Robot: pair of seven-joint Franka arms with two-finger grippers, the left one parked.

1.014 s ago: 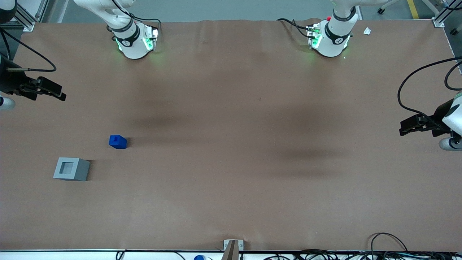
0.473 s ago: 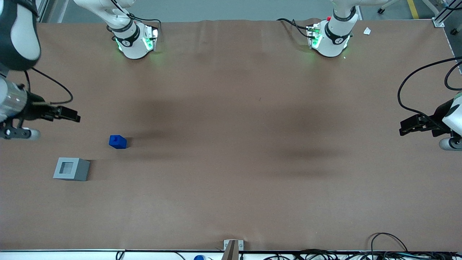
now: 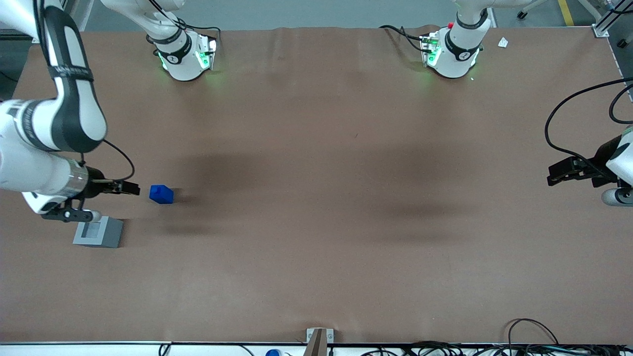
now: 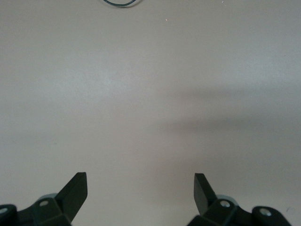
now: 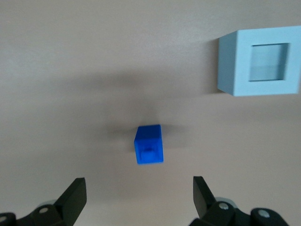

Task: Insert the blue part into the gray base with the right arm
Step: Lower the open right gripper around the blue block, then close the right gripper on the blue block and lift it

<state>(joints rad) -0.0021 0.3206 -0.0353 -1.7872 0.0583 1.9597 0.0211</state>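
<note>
In the front view the right arm reaches in over the working arm's end of the brown table, its white links bending down to a black gripper that hangs high above the table, still well short of the blue part. The blue part rests on the table by itself, farther from the front camera than the gray base and apart from it. The gray base sits upright on the table, its square socket facing up and holding nothing, and the arm's wrist overlaps its upper edge in this view. A thin black cable loops from the wrist. In the right wrist view the gripper has its two black fingers spread wide apart with nothing between them, and the blue part lies on the table ahead of the gap, its raised stud showing. The gray base stands well apart from the blue part here, its recessed socket open. The left wrist view shows only bare table surface.
</note>
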